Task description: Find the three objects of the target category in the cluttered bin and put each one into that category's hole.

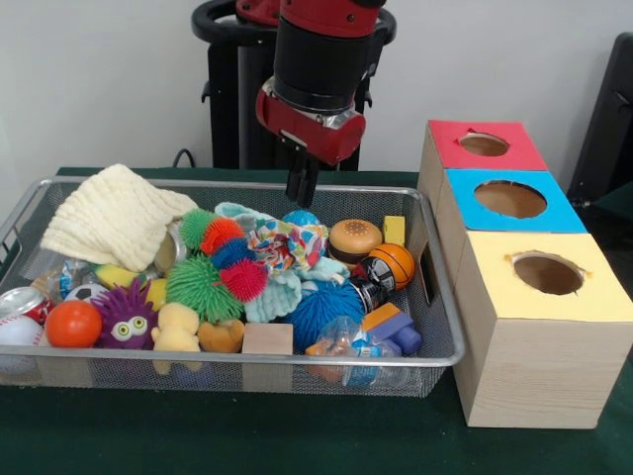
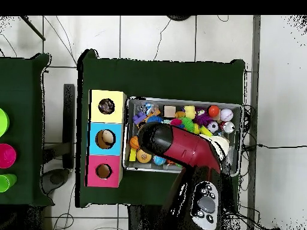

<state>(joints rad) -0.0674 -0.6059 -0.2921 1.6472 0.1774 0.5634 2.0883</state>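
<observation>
My gripper (image 1: 301, 196) hangs above the back middle of the wire bin (image 1: 247, 362), its dark fingers together with nothing between them. Just below it lie a small blue ball (image 1: 301, 218) and a patterned cloth (image 1: 287, 242). The bin also holds an orange ball (image 1: 72, 324), a basketball (image 1: 394, 264), a baseball (image 1: 15, 332), a burger toy (image 1: 354, 237), green (image 1: 201, 287), red (image 1: 242, 279) and blue (image 1: 324, 307) spiky balls, and a wooden block (image 1: 267, 338). In the overhead view the arm (image 2: 180, 147) hides the gripper and the bin's middle.
Beside the bin stands a wooden box with a red hole (image 1: 485, 143), a blue hole (image 1: 509, 198) and a yellow hole (image 1: 547, 272). A cream cloth (image 1: 114, 218) covers the bin's back left corner. A purple fuzzy toy (image 1: 127, 317) and a can (image 1: 20, 300) lie front left.
</observation>
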